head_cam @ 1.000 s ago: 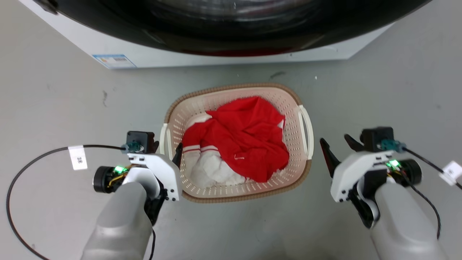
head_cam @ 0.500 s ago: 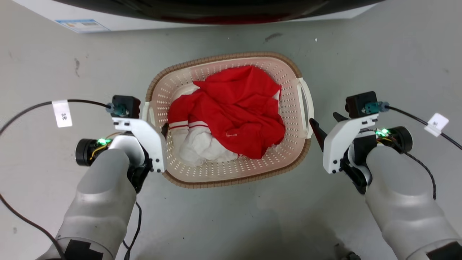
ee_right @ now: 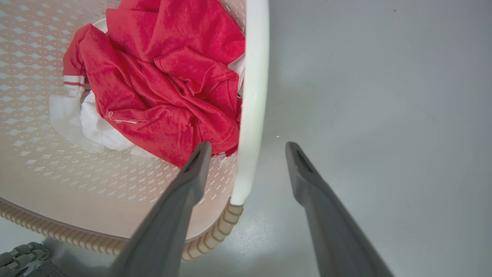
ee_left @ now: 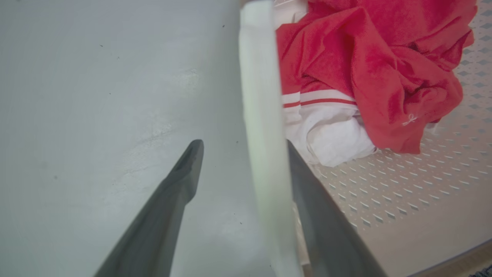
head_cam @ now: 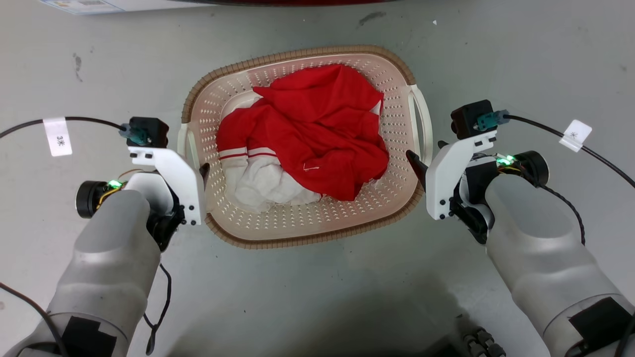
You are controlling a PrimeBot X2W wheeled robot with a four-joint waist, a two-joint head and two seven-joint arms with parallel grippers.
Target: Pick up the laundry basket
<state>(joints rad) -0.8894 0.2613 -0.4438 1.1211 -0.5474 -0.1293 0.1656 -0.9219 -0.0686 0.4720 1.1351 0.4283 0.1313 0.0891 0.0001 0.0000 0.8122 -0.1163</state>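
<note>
Since a second ago the right claw [ee_right: 248, 146] has come down to straddle the basket's right handle [ee_right: 251, 96], fingers wide, one on each side of it. Left claw [ee_left: 242, 144] likewise stands wide around the left handle [ee_left: 261, 115]. Basket sits on the floor [head_cam: 317, 297], red and white clothes [head_cam: 317, 129] inside.

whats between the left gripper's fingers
The white loop handle of the laundry basket, seen in the left wrist view. It runs between the fingers of the open left gripper: one outside over the floor, the other on the basket's side.
</note>
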